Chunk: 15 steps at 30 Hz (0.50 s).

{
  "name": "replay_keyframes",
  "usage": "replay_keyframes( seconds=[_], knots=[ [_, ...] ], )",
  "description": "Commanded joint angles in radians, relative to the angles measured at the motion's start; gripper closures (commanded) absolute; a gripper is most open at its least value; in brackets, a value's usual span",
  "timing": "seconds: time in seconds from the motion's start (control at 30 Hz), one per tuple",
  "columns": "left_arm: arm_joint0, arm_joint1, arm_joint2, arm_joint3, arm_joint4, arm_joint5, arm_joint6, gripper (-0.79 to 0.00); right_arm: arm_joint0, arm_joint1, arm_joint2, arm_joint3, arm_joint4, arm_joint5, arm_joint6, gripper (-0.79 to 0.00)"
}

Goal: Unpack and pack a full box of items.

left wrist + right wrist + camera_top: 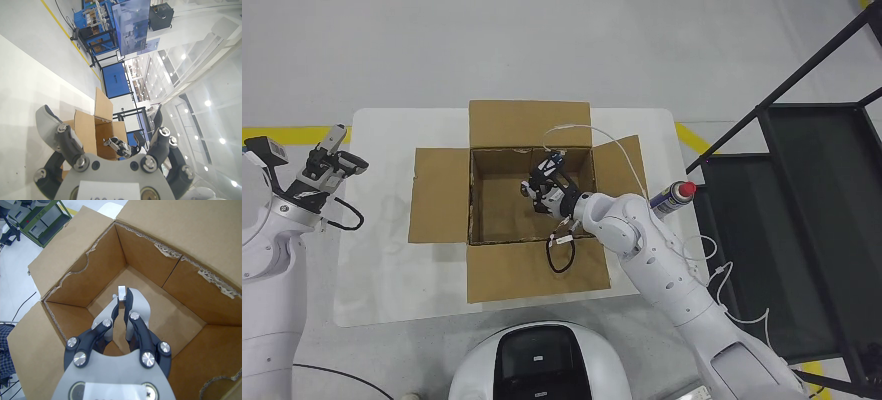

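our right gripper [122, 300] pinches a metal part [121, 292] by its tips over the box [151, 262]; it may slip. left gripper [102, 113] gapes.

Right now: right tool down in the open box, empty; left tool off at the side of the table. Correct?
Not empty: the right wrist view shows the right tool shut on a small metal part. Nor is it down in the open box: it is above it. The left tool is off at the side of the table.
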Motion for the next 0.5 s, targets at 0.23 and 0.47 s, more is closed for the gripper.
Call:
replay_keyframes(
  seconds=[0.23,0.47],
  knots=[
    [0.000,0.000,0.000,0.000,0.000,0.000,0.000,-0.785,-0.053,0.015,0.069,-0.106,0.096,-0.037,0.011,0.000],
    [0.000,0.000,0.000,0.000,0.000,0.000,0.000,-0.785,-0.239,0.060,0.290,-0.353,0.346,-0.138,0.110,0.000]
  ],
)
